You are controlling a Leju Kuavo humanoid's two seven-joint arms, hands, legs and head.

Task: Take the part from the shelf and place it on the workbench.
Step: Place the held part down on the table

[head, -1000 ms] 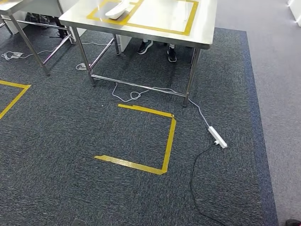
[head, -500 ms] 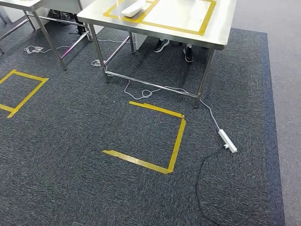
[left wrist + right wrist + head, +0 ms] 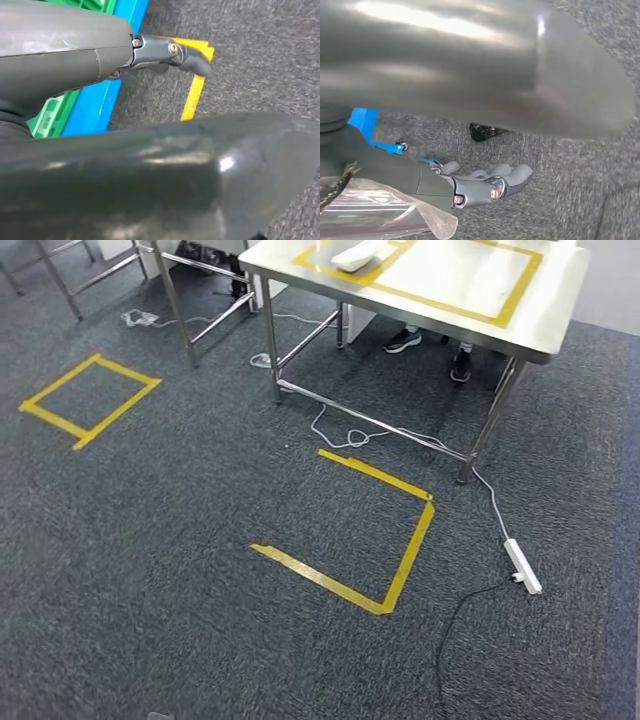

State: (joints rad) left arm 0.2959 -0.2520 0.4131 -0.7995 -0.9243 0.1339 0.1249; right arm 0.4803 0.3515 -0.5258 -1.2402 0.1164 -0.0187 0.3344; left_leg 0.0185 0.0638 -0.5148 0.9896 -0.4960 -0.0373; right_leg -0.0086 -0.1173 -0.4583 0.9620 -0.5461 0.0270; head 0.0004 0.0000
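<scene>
The white part (image 3: 355, 254) and steel workbench (image 3: 555, 325) are cut off by the head view's upper edge; tabletop hides the seated person above the shoes (image 3: 404, 339).

Our view swings left: the workbench (image 3: 558, 325) and the open tape square (image 3: 362, 540) slide rightward in our head view, and a second tape square (image 3: 90, 400) comes fully into sight.
</scene>
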